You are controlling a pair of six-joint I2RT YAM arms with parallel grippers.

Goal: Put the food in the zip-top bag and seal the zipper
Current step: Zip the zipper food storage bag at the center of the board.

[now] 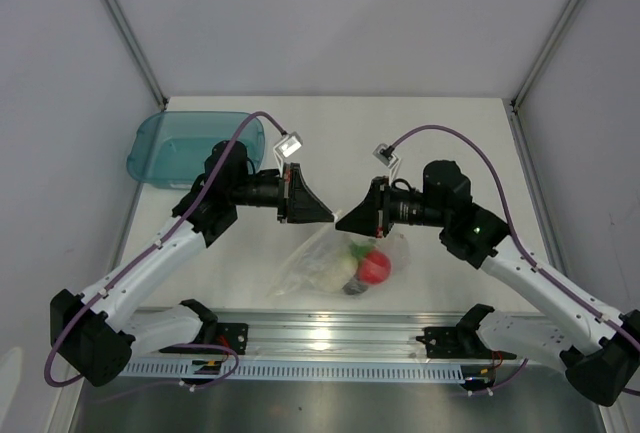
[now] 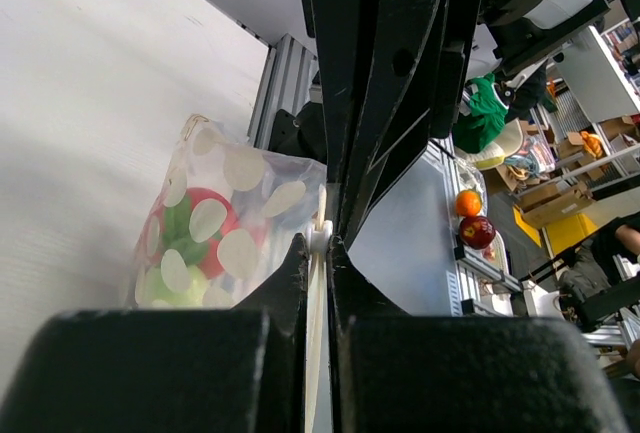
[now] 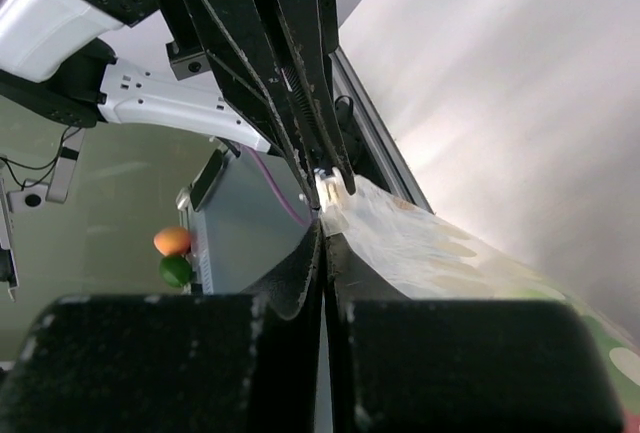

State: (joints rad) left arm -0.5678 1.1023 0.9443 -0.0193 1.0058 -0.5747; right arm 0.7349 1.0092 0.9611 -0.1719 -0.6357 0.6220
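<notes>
Left fingers [image 2: 285, 288] and right fingers [image 3: 292, 275] both pinched tight on the thin zipper strip [image 2: 318, 245]. Crinkly clear bag [image 1: 305, 265] droops onto the table [image 1: 450, 133], round red ball [image 1: 375, 267] and white radish [image 1: 335, 269] inside.

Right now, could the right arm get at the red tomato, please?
Probably not. The red tomato lies inside the zip-top bag, and the right end effector is shut on that bag's top edge, close beside the left end effector, which grips it too. The plastic covers the tomato.
</notes>
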